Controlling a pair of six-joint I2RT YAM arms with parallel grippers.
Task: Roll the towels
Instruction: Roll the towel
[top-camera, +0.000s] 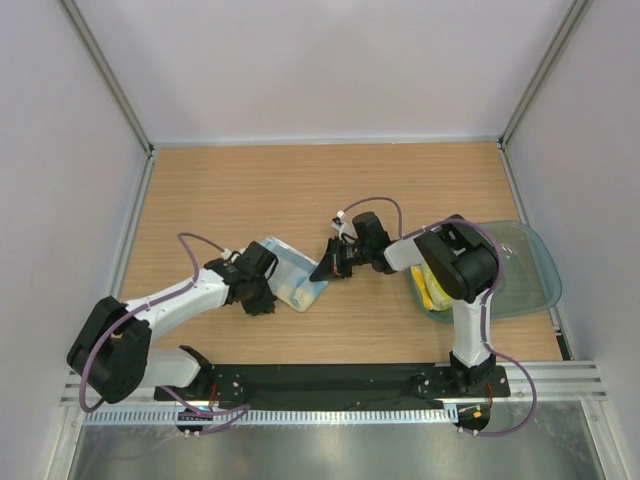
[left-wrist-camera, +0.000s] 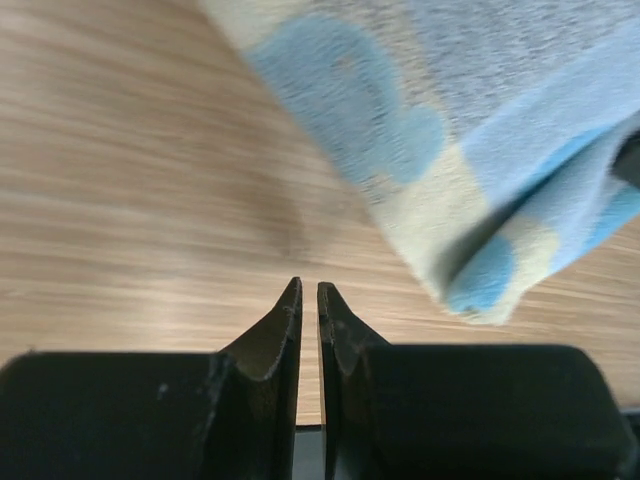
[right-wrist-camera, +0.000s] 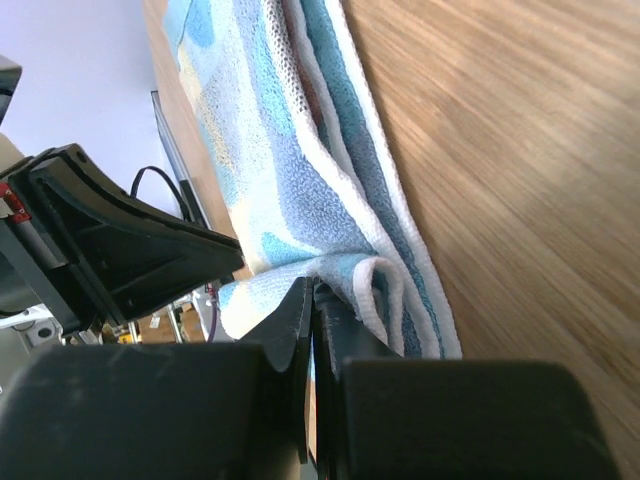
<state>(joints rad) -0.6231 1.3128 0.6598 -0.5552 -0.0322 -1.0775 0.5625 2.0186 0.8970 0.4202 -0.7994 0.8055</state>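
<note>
The light blue towel (top-camera: 292, 272) lies folded on the wooden table between my two grippers. My right gripper (top-camera: 324, 270) is at its right edge. In the right wrist view its fingertips are shut (right-wrist-camera: 313, 290) on a curled fold of the light blue towel (right-wrist-camera: 290, 170). My left gripper (top-camera: 264, 300) sits at the towel's near left side. In the left wrist view its jaws (left-wrist-camera: 309, 288) stand a narrow slit apart, with only wood showing between them. The light blue towel's corner (left-wrist-camera: 400, 120) hangs just ahead and to the right. The yellow towel (top-camera: 433, 286) lies bunched in the tub.
A clear bluish plastic tub (top-camera: 530, 270) stands at the right edge of the table, behind my right arm. Pale walls with metal posts close in the table on three sides. The arms' black base rail (top-camera: 330, 382) runs along the near edge.
</note>
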